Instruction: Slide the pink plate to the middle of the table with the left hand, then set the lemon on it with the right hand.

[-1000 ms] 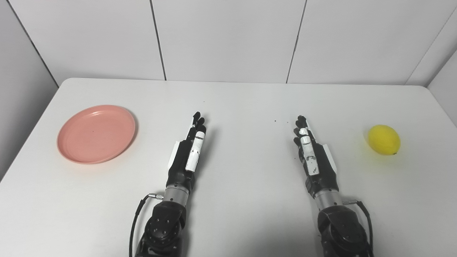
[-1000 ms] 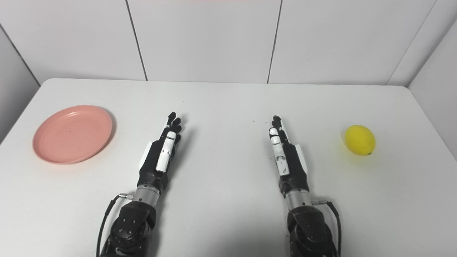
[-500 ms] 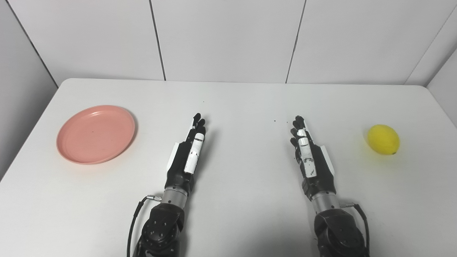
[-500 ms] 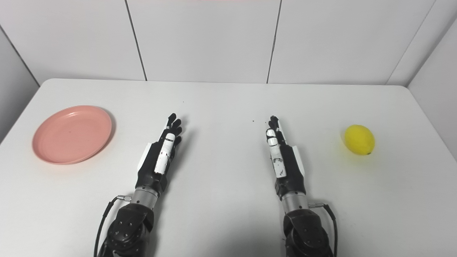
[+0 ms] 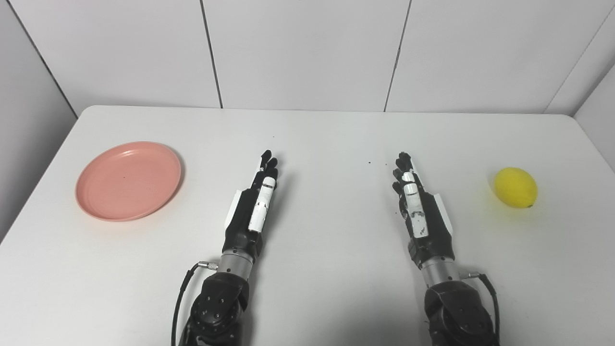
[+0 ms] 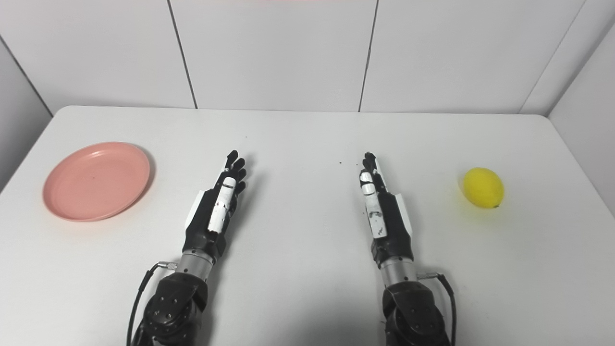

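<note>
A pink plate (image 5: 129, 180) lies empty at the left side of the white table (image 5: 326, 134). A yellow lemon (image 5: 516, 187) lies at the right side. My left hand (image 5: 253, 207) rests near the table's middle-left, fingers stretched out straight, open and empty, well to the right of the plate. My right hand (image 5: 419, 207) rests near the middle-right, fingers stretched out straight, open and empty, well to the left of the lemon. Neither hand touches its object.
White wall panels (image 5: 307, 53) stand behind the table's far edge. A few small dark specks (image 5: 370, 163) lie on the tabletop between the hands. The table's left and right edges run close to the plate and the lemon.
Both hands stay open in nearly the same places. The right hand shifted slightly left and then back. The plate and lemon have not moved; the view drifted a little.
</note>
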Tool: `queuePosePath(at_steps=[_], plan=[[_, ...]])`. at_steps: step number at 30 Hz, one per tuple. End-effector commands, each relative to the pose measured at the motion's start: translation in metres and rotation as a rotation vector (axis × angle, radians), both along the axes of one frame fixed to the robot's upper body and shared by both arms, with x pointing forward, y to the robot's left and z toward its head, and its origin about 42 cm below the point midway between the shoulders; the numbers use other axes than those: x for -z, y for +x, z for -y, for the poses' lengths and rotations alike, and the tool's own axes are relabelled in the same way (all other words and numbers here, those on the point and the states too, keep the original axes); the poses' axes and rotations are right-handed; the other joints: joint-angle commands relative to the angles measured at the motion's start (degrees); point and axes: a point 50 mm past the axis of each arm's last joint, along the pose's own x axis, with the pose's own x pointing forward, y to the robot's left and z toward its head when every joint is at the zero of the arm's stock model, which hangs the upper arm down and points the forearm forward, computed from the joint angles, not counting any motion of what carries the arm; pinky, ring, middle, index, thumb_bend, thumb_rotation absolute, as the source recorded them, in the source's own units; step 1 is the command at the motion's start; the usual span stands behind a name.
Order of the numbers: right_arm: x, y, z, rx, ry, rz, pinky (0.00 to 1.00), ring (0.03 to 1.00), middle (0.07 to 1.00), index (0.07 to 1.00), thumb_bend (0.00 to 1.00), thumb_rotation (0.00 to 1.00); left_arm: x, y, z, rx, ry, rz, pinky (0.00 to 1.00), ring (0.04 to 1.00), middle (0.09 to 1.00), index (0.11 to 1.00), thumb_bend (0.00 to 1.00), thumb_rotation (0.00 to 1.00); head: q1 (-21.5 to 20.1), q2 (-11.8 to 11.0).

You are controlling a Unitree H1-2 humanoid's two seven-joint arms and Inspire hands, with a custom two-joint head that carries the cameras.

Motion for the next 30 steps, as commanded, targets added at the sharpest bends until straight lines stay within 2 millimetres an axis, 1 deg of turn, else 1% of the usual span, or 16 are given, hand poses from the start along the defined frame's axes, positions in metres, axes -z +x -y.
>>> queuePosePath(at_steps=[1, 8, 22, 30], plan=[[-0.0175, 0.0026, -0.0024, 0.006, 0.001, 0.078, 1.0, 1.0, 0.99, 0.981, 0.44, 0.99, -0.0131, 0.0012, 0.006, 0.006, -0.012, 0.072, 1.0, 1.0, 1.0, 1.0, 0.34, 1.0, 0.1, 0.0], [-0.0174, 0.002, -0.0019, 0.008, -0.023, 0.074, 1.0, 1.0, 0.996, 0.986, 0.45, 1.0, -0.0137, 0.0009, 0.0055, 0.012, -0.015, 0.065, 1.0, 1.0, 1.0, 1.0, 0.32, 1.0, -0.1, 0.3], [-0.0145, 0.0031, -0.0004, 0.002, -0.024, 0.037, 1.0, 1.0, 1.0, 0.983, 0.39, 1.0, -0.0131, 0.0018, 0.0057, 0.008, -0.04, 0.037, 1.0, 1.0, 1.0, 1.0, 0.32, 1.0, 0.0, -0.1], [-0.0123, 0.0036, -0.0004, 0.005, -0.015, 0.024, 1.0, 1.0, 0.996, 0.975, 0.4, 1.0, -0.012, 0.0022, 0.0053, 0.008, -0.033, 0.05, 1.0, 1.0, 1.0, 1.0, 0.33, 1.0, 0.2, -0.2]])
